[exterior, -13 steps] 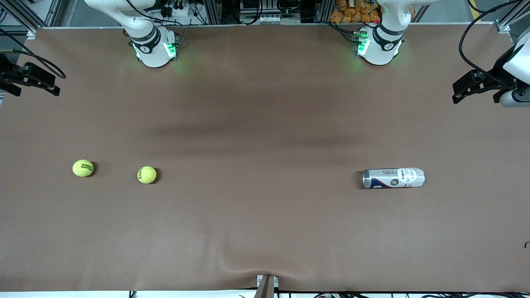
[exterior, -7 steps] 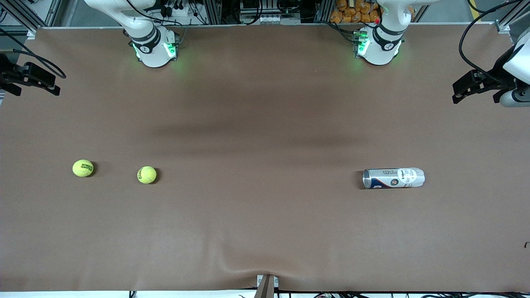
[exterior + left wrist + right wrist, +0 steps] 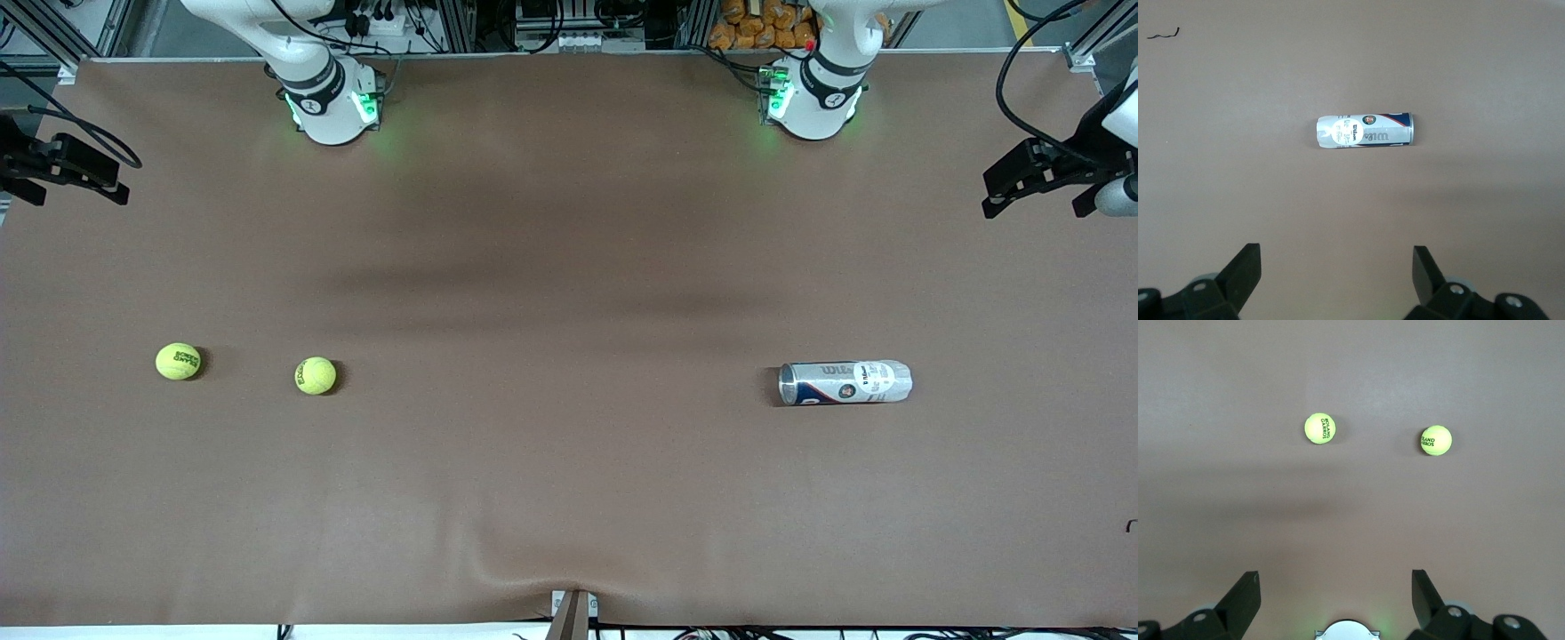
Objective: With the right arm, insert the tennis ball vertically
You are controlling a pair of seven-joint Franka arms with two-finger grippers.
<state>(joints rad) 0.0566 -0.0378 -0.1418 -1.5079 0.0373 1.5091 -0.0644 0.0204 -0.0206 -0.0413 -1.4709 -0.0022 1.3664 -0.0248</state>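
Balls [image 3: 178, 361] [image 3: 315, 375] lie well apart from toppled can [image 3: 845, 382].

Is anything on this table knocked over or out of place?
The tennis ball can lies on its side toward the left arm's end of the table, rather than standing upright. Two tennis balls sit loose toward the right arm's end. Nothing looks spilled or damaged.

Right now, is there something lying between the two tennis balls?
No. In the front view, only bare brown table lies between one tennis ball and the other tennis ball.
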